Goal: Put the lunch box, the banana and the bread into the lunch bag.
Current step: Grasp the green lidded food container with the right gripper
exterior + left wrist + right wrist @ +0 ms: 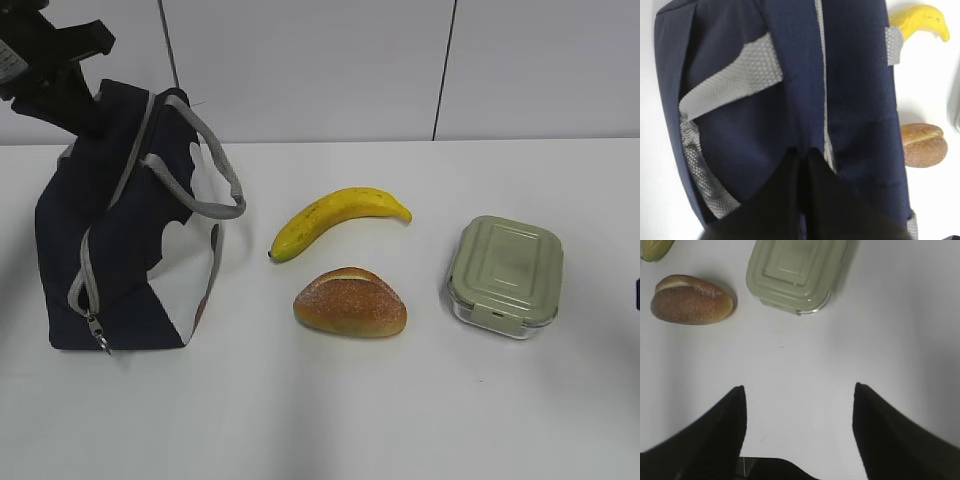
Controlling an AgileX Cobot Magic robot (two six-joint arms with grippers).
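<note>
The navy lunch bag [120, 250] stands at the table's left, and its grey zipper [822, 75] looks closed. My left gripper [85, 115] is at the bag's top rear corner. In the left wrist view that gripper [802, 152] is shut, pinching the navy fabric [790, 90] beside the zipper. The banana [335, 218] lies mid-table with the bread [350, 302] just in front of it. Further right sits the green-lidded lunch box [505, 275]. My right gripper [799, 387] hangs open and empty over bare table, nearer than the lunch box [795, 272] and the bread [690, 300].
The grey handles [205, 170] loop off the bag's right side toward the banana. The zipper's ring pull [98, 332] hangs at the bag's lower left front. A white wall closes off the back of the table.
</note>
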